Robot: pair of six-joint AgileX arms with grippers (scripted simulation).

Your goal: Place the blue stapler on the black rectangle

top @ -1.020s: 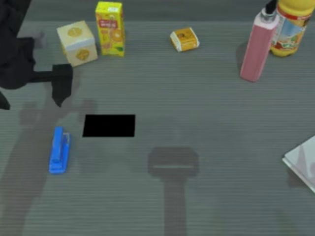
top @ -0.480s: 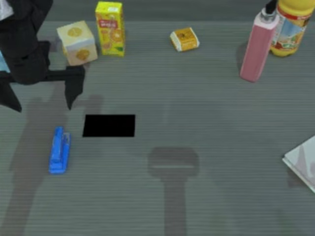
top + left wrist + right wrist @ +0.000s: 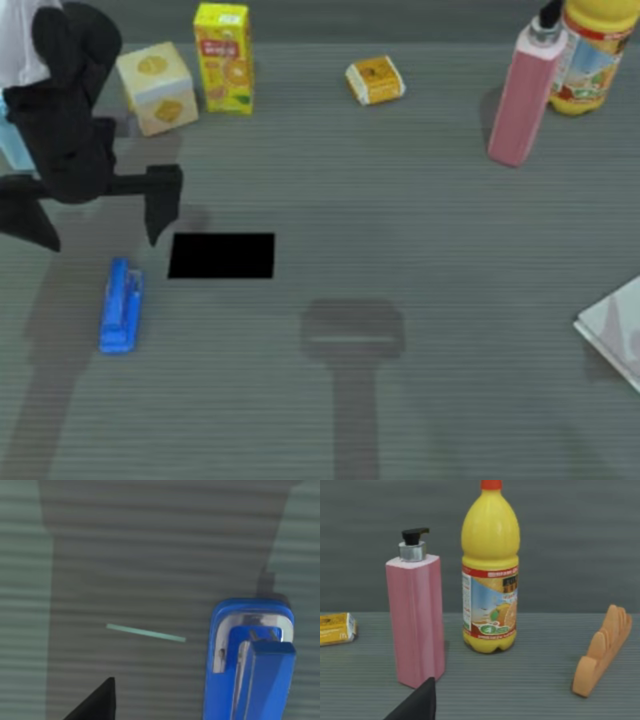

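Hovering open-fingered, the left tool point(image 3: 105, 215) has moved over the last second from the worktop's point(image 3: 420, 250) far-left edge to just above the stapler point(image 3: 121, 305), holding nothing. Stapler lies untouched just left of the black rectangle point(image 3: 221, 256), so approach looks nearly complete and descent to grasp remains. Right tool unseen from above; its wrist view shows it empty, facing the pink bottle and juice bottle.

One blue stapler point(image 3: 121, 305), one black rectangle point(image 3: 221, 256), two cartons point(image 3: 224, 57), two bottles point(image 3: 522, 92), one packet point(image 3: 376, 80).
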